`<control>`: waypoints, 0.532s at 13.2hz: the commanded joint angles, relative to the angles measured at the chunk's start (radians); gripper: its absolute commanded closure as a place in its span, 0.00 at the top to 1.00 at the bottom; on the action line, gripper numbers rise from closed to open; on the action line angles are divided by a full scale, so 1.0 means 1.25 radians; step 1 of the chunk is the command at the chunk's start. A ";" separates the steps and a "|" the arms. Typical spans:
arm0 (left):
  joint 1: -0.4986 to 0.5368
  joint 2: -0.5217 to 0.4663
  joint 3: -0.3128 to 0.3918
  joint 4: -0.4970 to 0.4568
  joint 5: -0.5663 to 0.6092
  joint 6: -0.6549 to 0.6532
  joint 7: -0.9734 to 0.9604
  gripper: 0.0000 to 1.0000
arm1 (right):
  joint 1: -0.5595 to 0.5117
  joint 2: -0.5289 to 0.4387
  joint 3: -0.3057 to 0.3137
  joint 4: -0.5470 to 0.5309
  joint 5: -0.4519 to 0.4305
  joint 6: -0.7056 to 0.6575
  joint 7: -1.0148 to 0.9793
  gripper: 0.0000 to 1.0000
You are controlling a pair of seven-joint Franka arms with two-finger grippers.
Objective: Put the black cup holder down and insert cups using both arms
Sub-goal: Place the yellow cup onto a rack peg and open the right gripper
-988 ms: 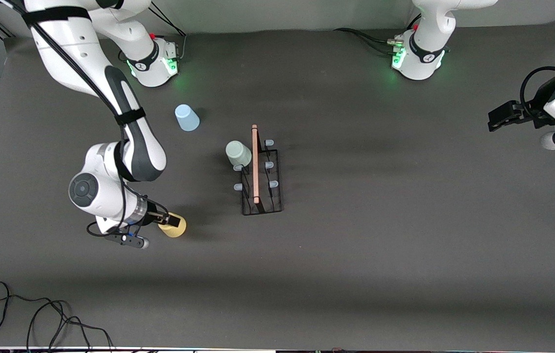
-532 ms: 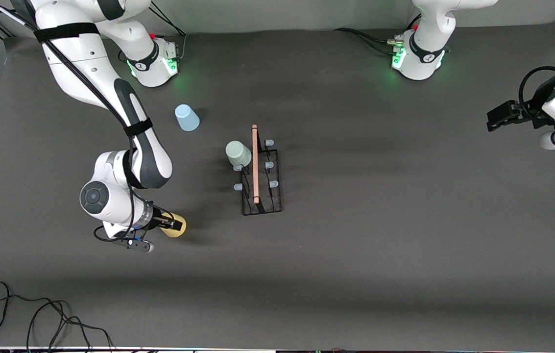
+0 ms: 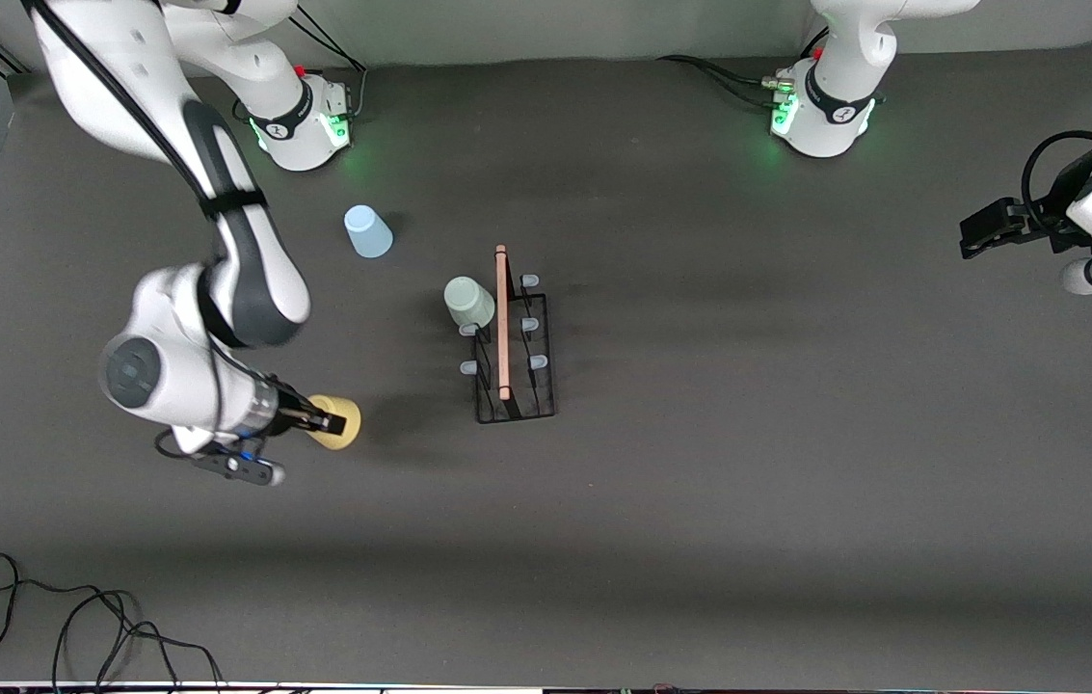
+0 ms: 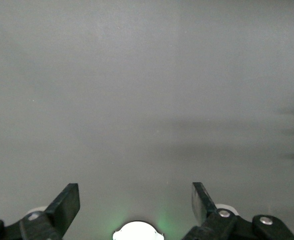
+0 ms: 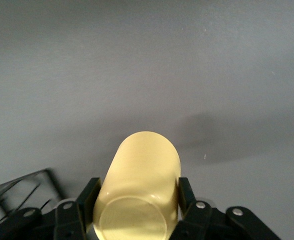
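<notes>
My right gripper point(image 3: 332, 422) is shut on the yellow cup point(image 3: 341, 424), held upside down just above the table, nearer the camera than the black cup holder point(image 3: 515, 359). In the right wrist view the fingers point(image 5: 88, 197) clamp the yellow cup point(image 5: 142, 175) across its base end. The holder stands mid-table with its wooden handle point(image 3: 502, 318) on top. A grey-green cup point(image 3: 467, 301) sits upside down on one of its pegs. The light blue cup point(image 3: 367, 232) stands upside down nearer the right arm's base. My left gripper point(image 3: 966, 239) waits open and empty at the left arm's end of the table, its fingers point(image 4: 67, 205) wide apart.
Black cables point(image 3: 73, 627) lie at the table edge nearest the camera, toward the right arm's end. The arm bases point(image 3: 820, 116) glow green along the farthest edge. A corner of the wire holder point(image 5: 17, 192) shows in the right wrist view.
My right gripper has shut on the yellow cup and raised it slightly off the table, with the arm's elbow swinging toward its own end. The left arm has not moved.
</notes>
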 commanded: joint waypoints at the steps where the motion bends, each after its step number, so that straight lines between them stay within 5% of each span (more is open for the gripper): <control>1: -0.004 -0.016 0.000 -0.014 0.014 0.011 0.011 1.00 | 0.087 -0.087 0.000 -0.023 -0.048 -0.040 0.185 0.00; 7: -0.004 -0.014 0.000 -0.017 0.013 0.023 0.011 1.00 | 0.209 -0.069 0.006 0.013 -0.042 0.015 0.496 0.00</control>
